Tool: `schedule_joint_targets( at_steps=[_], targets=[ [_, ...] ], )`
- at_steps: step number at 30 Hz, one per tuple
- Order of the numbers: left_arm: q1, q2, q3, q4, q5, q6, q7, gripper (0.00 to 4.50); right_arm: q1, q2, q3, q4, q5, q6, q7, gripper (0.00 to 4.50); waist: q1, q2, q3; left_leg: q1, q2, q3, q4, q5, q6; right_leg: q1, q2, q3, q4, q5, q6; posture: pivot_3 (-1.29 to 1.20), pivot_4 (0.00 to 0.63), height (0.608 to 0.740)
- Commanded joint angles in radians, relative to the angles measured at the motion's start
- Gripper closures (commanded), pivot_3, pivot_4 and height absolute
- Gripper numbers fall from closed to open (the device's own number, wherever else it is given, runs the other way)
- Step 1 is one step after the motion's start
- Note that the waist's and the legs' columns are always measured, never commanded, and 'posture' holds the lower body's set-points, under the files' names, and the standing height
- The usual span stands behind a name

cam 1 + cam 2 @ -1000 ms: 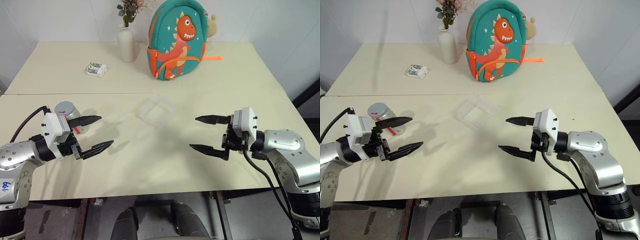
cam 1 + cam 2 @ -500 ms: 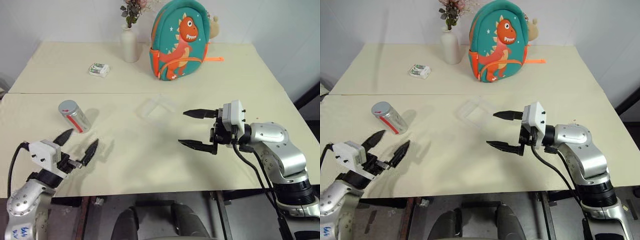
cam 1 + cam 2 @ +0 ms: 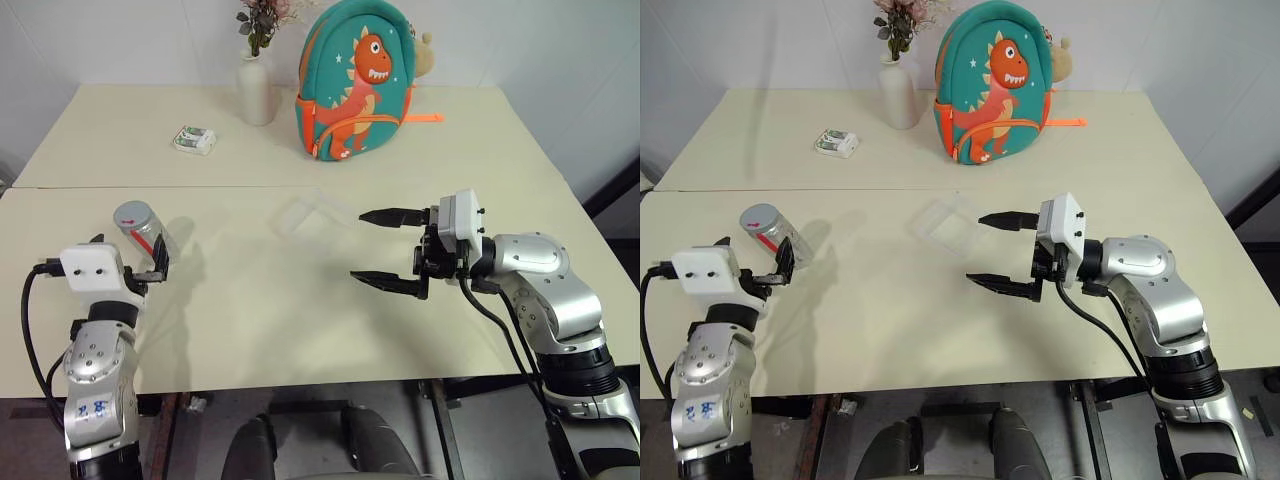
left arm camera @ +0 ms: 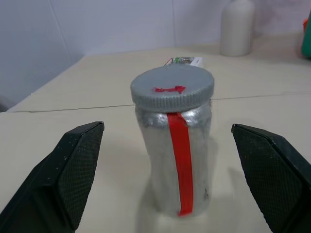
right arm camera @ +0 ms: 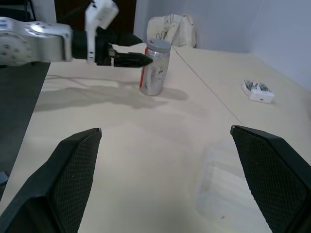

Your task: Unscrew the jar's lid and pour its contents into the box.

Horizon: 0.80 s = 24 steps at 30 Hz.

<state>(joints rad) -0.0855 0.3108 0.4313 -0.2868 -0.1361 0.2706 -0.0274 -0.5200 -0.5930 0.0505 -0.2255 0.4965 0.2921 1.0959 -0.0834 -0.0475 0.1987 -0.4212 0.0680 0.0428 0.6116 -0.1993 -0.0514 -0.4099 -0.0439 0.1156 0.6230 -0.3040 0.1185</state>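
I have swung my left claw point(image 4: 165, 189) round to face the small clear grey-lidded jar point(image 4: 176, 145); both claws gape empty, lid unturned.

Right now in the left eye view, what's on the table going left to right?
Left gripper → small clear jar with grey lid → white-green packet → white flower vase → transparent square plastic box → teal dinosaur backpack → right gripper.
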Motion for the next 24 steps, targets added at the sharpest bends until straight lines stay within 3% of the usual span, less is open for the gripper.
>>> schedule_joint_targets(
  at_steps=[1, 13, 21, 24],
  targets=[
    [-0.038, 0.013, 0.006, 0.059, -0.008, -0.028, -0.005, 0.01, 0.006, -0.004, -0.019, -0.049, 0.011, 0.0, -0.015, 0.0, 0.001, 0.0, 0.0, 0.0, 0.0, 0.0, 0.0, 0.0, 0.0, 0.0, 0.0, 0.0, 0.0, 0.001, 0.002, 0.0, 0.15, 0.74],
    [-0.17, 0.016, -0.049, 0.3, 0.003, -0.132, -0.028, 0.01, 0.018, -0.004, -0.021, -0.082, 0.011, 0.005, -0.047, 0.0, 0.003, 0.0, 0.0, 0.0, 0.0, 0.0, -0.001, -0.001, -0.001, 0.0, 0.0, -0.001, -0.001, 0.002, 0.004, 0.0, 0.15, 0.74],
    [-0.173, 0.015, -0.059, 0.314, -0.011, -0.151, -0.039, 2.41, 0.039, 0.005, -0.024, -0.109, 0.031, 0.014, -0.061, 0.0, 0.005, 0.0, 0.0, 0.0, 0.0, 0.0, -0.001, -0.001, -0.001, 0.0, 0.0, -0.001, -0.001, 0.005, 0.009, 0.0, 0.15, 0.74],
    [-0.177, 0.032, -0.061, 0.289, -0.04, -0.146, -0.085, 2.43, 0.038, 0.009, -0.028, -0.119, 0.048, 0.03, -0.071, 0.0, 0.004, 0.0, 0.0, 0.0, 0.0, 0.0, -0.001, -0.001, -0.001, 0.0, 0.0, -0.001, -0.001, 0.005, 0.009, 0.0, 0.15, 0.74]
  ],
)
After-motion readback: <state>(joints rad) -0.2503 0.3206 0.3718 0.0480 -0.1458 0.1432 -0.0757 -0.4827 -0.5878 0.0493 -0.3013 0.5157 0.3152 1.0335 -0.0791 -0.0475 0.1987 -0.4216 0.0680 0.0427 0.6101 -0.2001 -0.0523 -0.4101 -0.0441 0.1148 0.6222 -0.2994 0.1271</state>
